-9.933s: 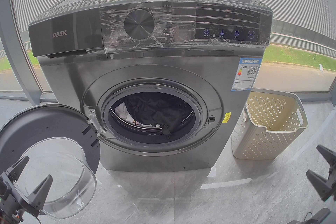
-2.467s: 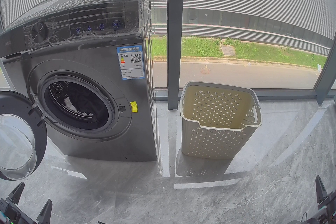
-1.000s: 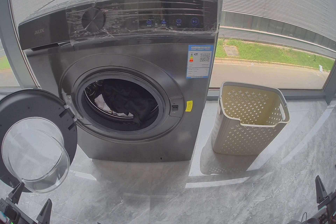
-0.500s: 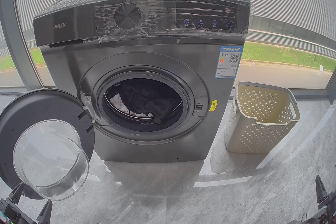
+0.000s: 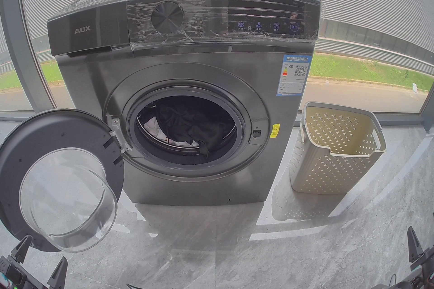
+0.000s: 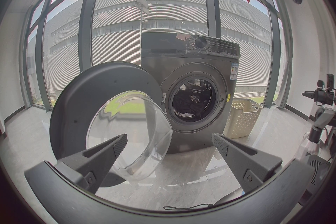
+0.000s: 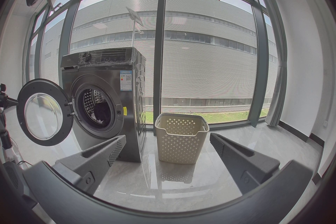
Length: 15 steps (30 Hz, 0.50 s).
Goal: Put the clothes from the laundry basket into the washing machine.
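- Head view: the camera has swung back from the laundry basket (image 5: 337, 154) onto the washing machine (image 5: 190, 59), which is now sitting square in the middle. That was the whole robot turning, and nothing is shifting on the floor
- The basket is standing upright on the floor just beside the machine, on the robot's right. It is showing only its bare starred walls, same as in the look across at it a couple of seconds ago
- The clothes (image 5: 190, 123) are lying in the drum, a dark bundle over something white, with one dark fold drooping toward the front lip. The door (image 5: 63, 181) is hanging wide open on the robot's left
- The left gripper (image 5: 41, 258) is riding lower than ten seconds ago, down in front of the open door, jaws spread and carrying nothing
- Left wrist view: its two fingers are standing well apart, framing the open door and the loaded drum beyond
- Right wrist view: the right gripper (image 7: 167, 139) is also gaping wide with nothing between its jaws, facing the basket from well back
- My read: that glance was checking the basket, and with it looking empty, the loading is looking finished or very nearly so
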{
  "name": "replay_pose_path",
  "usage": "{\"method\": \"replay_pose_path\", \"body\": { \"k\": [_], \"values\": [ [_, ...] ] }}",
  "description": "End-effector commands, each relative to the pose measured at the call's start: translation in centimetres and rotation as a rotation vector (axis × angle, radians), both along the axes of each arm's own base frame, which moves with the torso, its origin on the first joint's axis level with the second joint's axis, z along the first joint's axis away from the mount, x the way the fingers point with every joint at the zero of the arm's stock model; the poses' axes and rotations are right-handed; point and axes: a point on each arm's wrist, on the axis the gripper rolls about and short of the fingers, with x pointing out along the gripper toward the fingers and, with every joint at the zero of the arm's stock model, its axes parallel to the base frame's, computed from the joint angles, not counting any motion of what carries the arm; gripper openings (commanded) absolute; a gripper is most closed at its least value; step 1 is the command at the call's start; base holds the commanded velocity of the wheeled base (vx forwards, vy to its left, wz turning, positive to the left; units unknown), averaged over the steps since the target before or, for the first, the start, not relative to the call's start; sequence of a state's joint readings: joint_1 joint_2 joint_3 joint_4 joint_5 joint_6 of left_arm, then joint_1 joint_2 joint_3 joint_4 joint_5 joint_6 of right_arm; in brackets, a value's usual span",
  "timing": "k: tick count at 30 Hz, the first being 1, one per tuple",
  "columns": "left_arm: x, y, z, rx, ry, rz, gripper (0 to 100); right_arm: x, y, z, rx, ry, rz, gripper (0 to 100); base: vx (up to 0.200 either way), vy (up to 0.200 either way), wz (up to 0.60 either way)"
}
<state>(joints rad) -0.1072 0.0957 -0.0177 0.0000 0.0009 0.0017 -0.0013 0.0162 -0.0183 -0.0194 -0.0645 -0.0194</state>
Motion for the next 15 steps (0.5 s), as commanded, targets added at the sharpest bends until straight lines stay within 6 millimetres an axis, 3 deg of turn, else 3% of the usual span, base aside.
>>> {"method": "replay_pose_path", "body": {
  "k": [1, 10, 15],
  "values": [
    [0.10, -0.01, -0.50, 0.002, 0.018, 0.001, 100, -0.13, 0.00, -0.03, -0.001, -0.017, 0.001, 100, 0.000, 0.000, 0.00],
    [0.09, -0.01, -0.47, 0.003, 0.018, -0.001, 100, -0.13, 0.00, -0.03, -0.001, -0.017, 0.000, 100, 0.000, 0.000, 0.00],
    [0.10, -0.01, -0.47, 0.003, 0.020, -0.001, 100, -0.13, 0.00, -0.03, -0.001, -0.017, 0.000, 100, 0.000, 0.200, 0.00]
  ]
}}
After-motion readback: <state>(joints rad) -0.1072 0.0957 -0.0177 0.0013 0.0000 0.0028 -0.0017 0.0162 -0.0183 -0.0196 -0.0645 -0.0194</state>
